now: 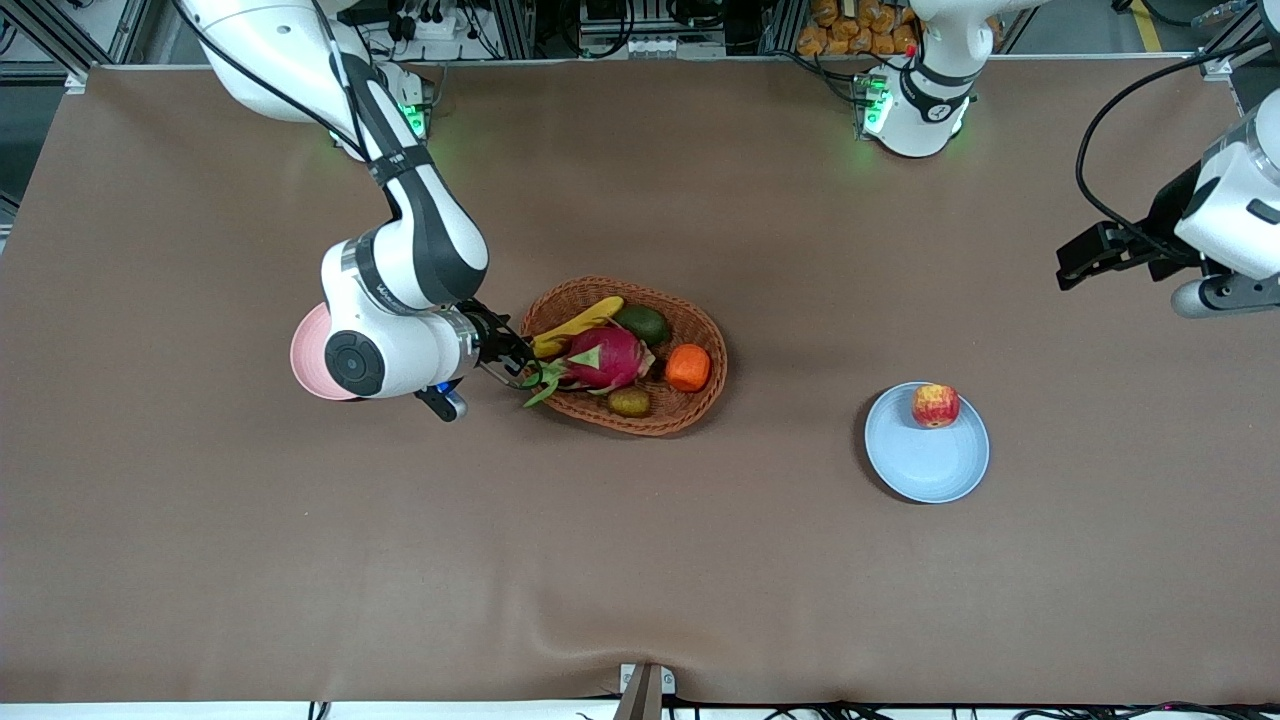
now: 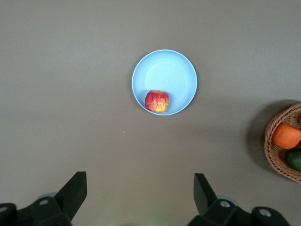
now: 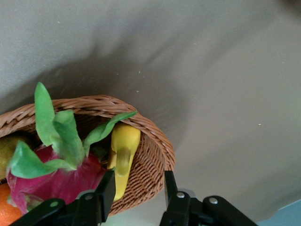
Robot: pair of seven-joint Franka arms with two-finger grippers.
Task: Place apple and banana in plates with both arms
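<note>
Around mid-table, the light blue plate [image 1: 927, 455] sits toward the left arm's end, and the apple [image 1: 935, 405] rests in it, close to the plate's rim on the side farther from the front camera. The left gripper [image 2: 140, 190] hangs high over the bare table farther from the camera than the plate, its fingers spread wide with nothing between them; in the left wrist view the apple [image 2: 157, 100] and its plate [image 2: 171, 75] lie well clear of the fingertips.

A little farther from the camera, also around mid-table, the wicker basket [image 1: 700, 335] holds the banana [image 1: 577, 326], a pink dragon fruit [image 1: 600, 359], an orange fruit [image 1: 688, 367], a dark green fruit [image 1: 642, 323] and a small brownish one [image 1: 629, 402]. The right gripper [image 1: 515, 357] is at the basket's rim on the right arm's end; in the right wrist view its fingers [image 3: 106, 195] stand parted, with the banana's end [image 3: 122, 157] just ahead of them and the dragon fruit's green leaves [image 3: 59, 134] beside. The pale pink plate [image 1: 307, 352] lies under the right arm's wrist, mostly hidden.
</note>
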